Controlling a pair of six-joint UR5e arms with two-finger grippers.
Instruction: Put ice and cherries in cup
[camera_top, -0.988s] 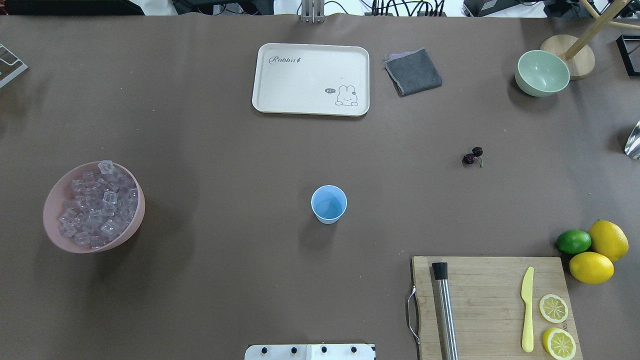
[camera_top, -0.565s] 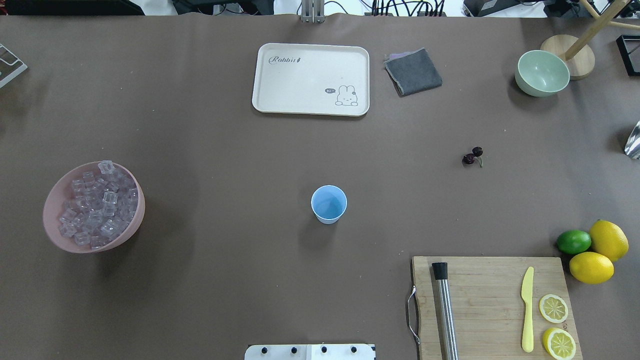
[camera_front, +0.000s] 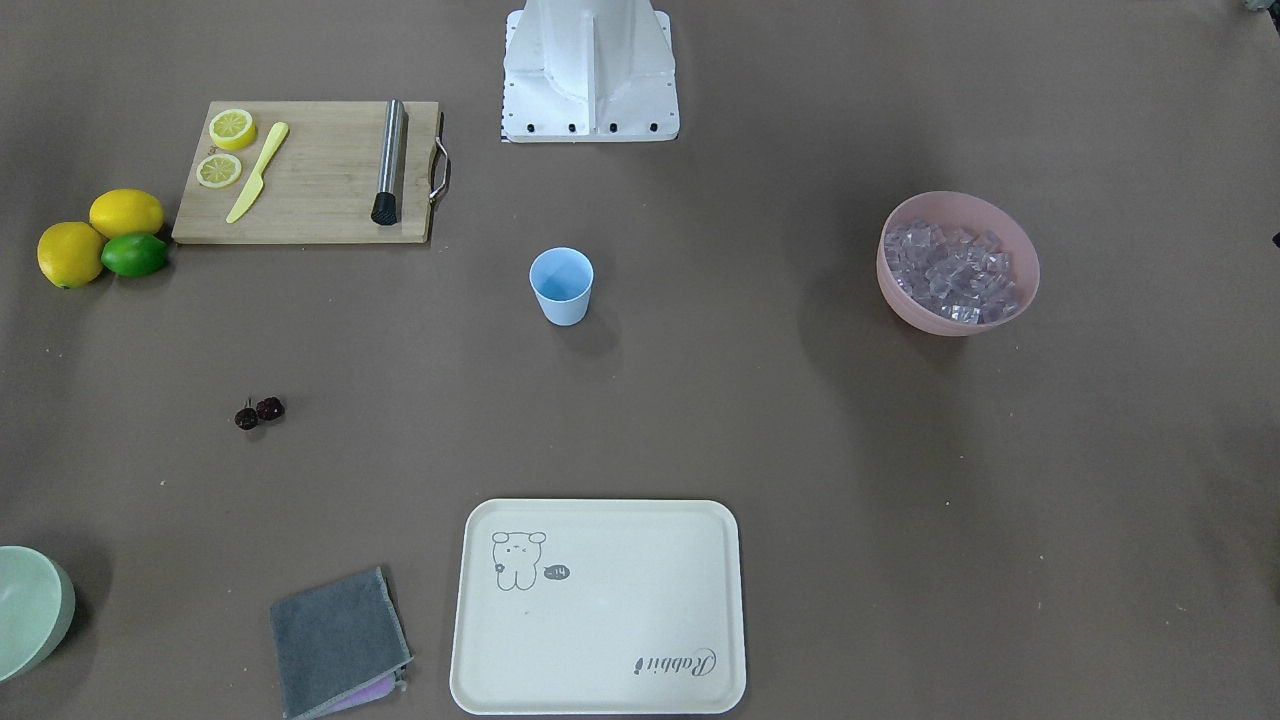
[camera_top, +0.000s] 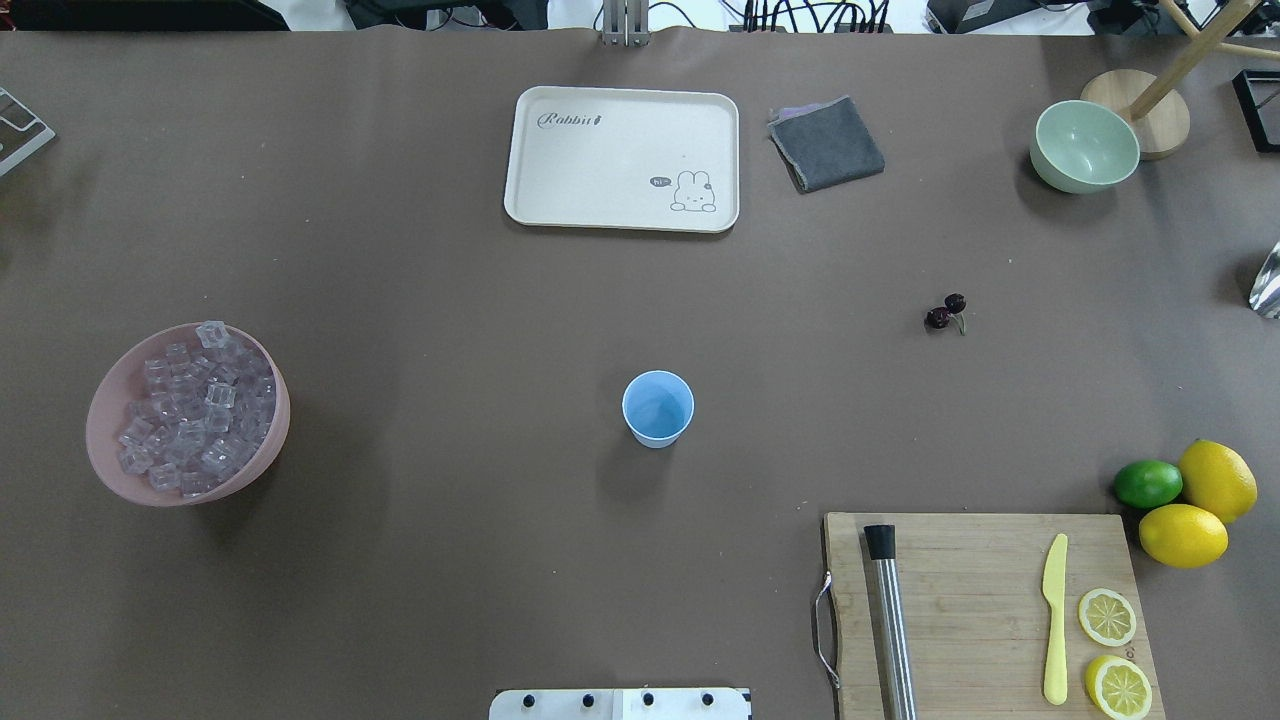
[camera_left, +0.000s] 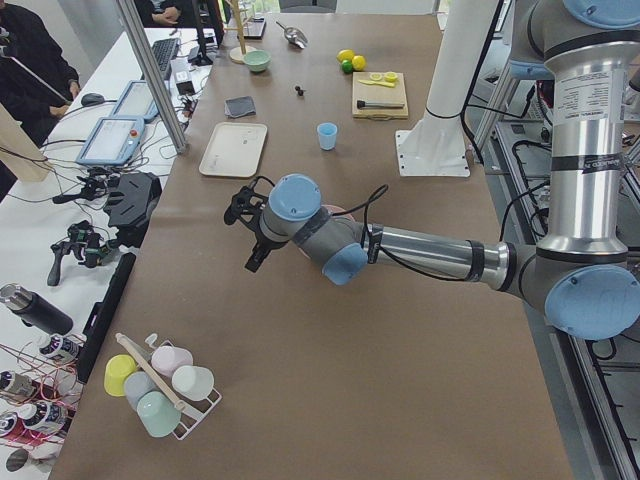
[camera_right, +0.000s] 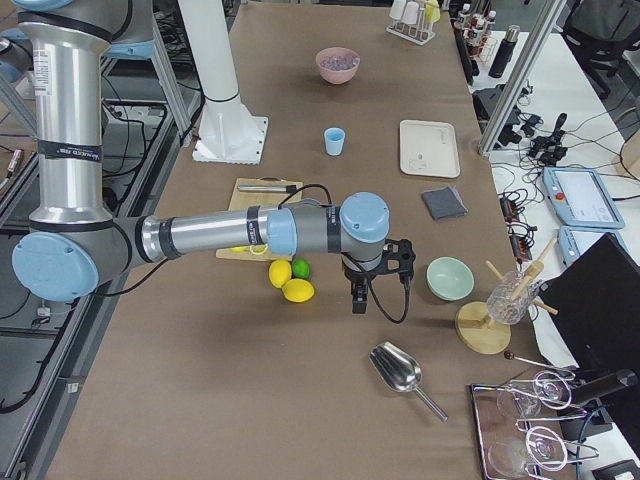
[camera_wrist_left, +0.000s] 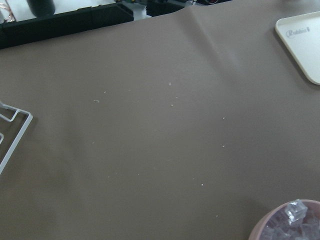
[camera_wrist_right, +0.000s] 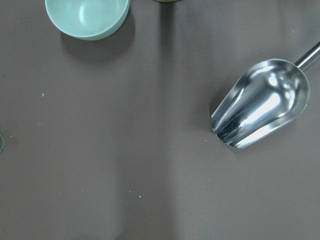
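At mid-worktop (camera_top: 450, 300): cup (camera_top: 657, 407) standing upright, ice (camera_top: 190, 420) and cherries (camera_top: 945, 312) lying well apart from it.
Ice is sitting piled in the pink bowl (camera_top: 105, 400) toward my left; cherries are lying on bare worktop toward my right. I am holding my left hand (camera_left: 250, 262) near the pink bowl, my right hand (camera_right: 358, 303) near the metal scoop (camera_wrist_right: 260, 102) and green bowl (camera_wrist_right: 87, 20). Both hands are open.

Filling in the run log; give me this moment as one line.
cup empty | ice in pink bowl | cherries on table | left hand, right hand: open
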